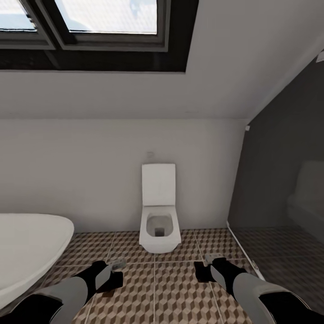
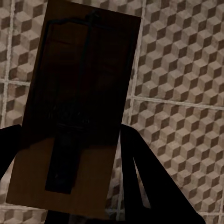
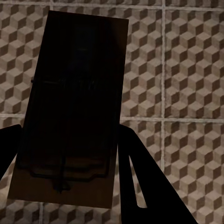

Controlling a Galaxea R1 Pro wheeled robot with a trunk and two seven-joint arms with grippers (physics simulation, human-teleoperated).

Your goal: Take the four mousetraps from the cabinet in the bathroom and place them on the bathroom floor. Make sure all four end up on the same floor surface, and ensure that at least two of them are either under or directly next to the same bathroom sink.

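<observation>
Left gripper [image 1: 118,265] clamps a flat brown wooden mousetrap [image 2: 77,112]; right gripper [image 1: 208,262] clamps a second brown wooden mousetrap [image 3: 74,107]. Both hang over the cube-patterned tile floor [image 1: 171,288], near side of white toilet [image 1: 159,216].

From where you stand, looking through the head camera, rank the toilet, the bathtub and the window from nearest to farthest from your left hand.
1. Bathtub: just left of the left hand.
2. Toilet: ahead, slightly right, against the wall.
3. Window: high overhead, farthest.
</observation>
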